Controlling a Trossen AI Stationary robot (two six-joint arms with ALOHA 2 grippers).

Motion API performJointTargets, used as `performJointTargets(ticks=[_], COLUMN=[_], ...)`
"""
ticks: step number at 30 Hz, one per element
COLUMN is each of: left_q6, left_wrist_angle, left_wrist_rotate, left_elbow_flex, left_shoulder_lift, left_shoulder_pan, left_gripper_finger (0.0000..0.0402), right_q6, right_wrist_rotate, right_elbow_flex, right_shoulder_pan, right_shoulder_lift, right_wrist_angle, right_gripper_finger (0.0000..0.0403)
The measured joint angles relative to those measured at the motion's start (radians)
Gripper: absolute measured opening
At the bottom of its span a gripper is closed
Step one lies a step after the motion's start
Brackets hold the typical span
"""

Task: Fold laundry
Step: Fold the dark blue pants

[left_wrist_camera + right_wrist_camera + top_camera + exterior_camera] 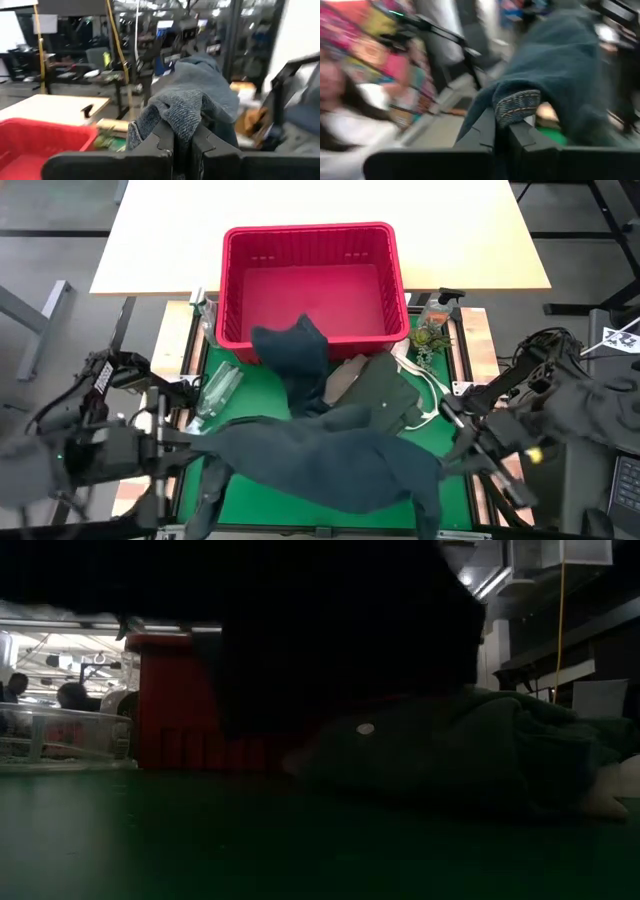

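Two pincers share one garment, the jeans (pixel 330 455), stretched across the near part of the green worktop (pixel 255 385).

On the left, the left pincer (pixel 182 142) is clamped on a bunched fold of denim; from its wrist camera the cloth rises out of the dark fingers (pixel 160 140) as a thick, grainy blue wad. It holds near the left edge, I'd say to keep that end up while the other end is pulled away from it. Just beyond lies a clear bottle (pixel 218 388), on its side by the mat's left rim.

In the middle, the jeans sag between the arms, heavy and stiff, with one leg trailing off the near left. Behind, their other leg drapes over the near wall of the red slatted basket (pixel 310 240), half in and half out. Right of that sits a crumpled olive shirt (pixel 385 390), soft, with a pale button showing in the low view (pixel 365 728); a tan scrap (pixel 345 375) peeks from beneath it.

On the right, the right pincer (pixel 502 132) is shut on a hemmed edge, its orange stitching plain to see. That grip looks meant to spread the denim flat before any fold.
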Motion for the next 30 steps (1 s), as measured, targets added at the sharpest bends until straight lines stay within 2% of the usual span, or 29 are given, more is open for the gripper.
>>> performJointTargets(ticks=[5, 8, 12, 19, 23, 26, 30], left_q6=[-0.325, -0.517, -0.730, -1.037, -1.016, -1.005, -1.000], left_wrist_angle=[-0.278, -0.406, -0.544, -0.767, -0.760, -0.767, -0.768], left_wrist_rotate=[-0.003, 0.024, 0.129, 0.325, 0.423, 0.442, 0.446], left_elbow_flex=[-0.085, -0.134, -0.197, -0.341, -0.464, -0.551, -0.647], left_shoulder_lift=[0.001, 0.001, 0.002, 0.001, -0.006, -0.007, -0.007], left_shoulder_pan=[0.042, 0.068, 0.106, 0.227, 0.327, 0.405, 0.508], left_gripper_finger=[0.0007, 0.0007, 0.0007, 0.0007, 0.0007, 0.0007, 0.0007], right_q6=[0.124, 0.196, 0.283, 0.450, 0.498, 0.478, 0.369], right_wrist_rotate=[0.160, 0.210, 0.245, 0.395, 0.419, 0.422, 0.425], right_elbow_flex=[0.000, 0.000, 0.000, -0.054, -0.134, -0.192, -0.252], right_shoulder_pan=[-0.001, -0.002, -0.003, -0.060, -0.152, -0.244, -0.380], right_shoulder_lift=[0.000, 0.000, 0.000, 0.001, -0.008, -0.007, -0.008], right_wrist_angle=[-0.206, -0.338, -0.527, -0.838, -0.935, -0.946, -0.932], right_gripper_finger=[0.0010, 0.0014, 0.0011, 0.0016, 0.0017, 0.0018, 0.0018])
